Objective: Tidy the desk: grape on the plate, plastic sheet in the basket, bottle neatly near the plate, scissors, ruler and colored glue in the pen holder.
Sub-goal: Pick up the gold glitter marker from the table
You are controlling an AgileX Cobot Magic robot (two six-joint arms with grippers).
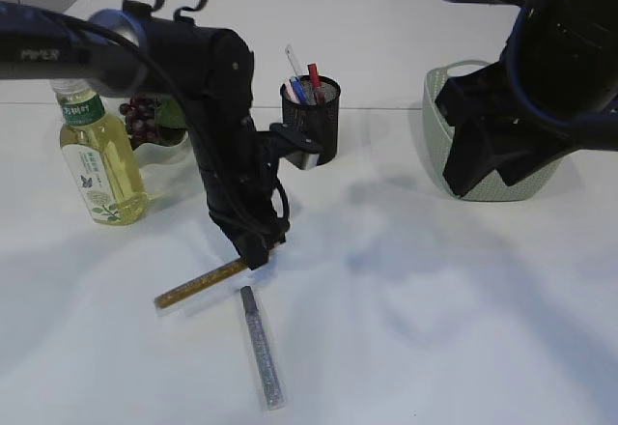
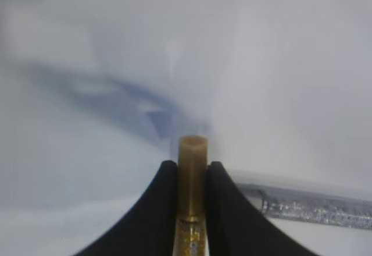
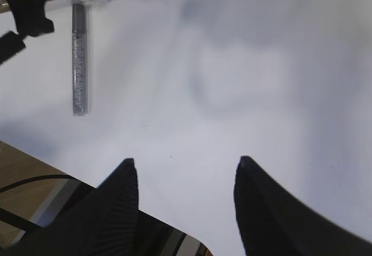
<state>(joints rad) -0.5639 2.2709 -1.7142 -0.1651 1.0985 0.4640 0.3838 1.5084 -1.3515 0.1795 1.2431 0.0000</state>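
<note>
My left gripper is down at the table, shut on one end of a gold colored glue tube. In the left wrist view the gold tube stands clamped between both black fingers. A silver colored glue tube lies loose just in front of it, also in the right wrist view. The black mesh pen holder stands behind with several sticks in it. The bottle stands upright at the left, with the grape on the plate behind it. My right gripper hangs open and empty. Scissors, ruler and plastic sheet are out of view.
The pale green basket stands at the back right, partly hidden by my raised right arm. The table's near edge shows at the bottom left of the right wrist view.
</note>
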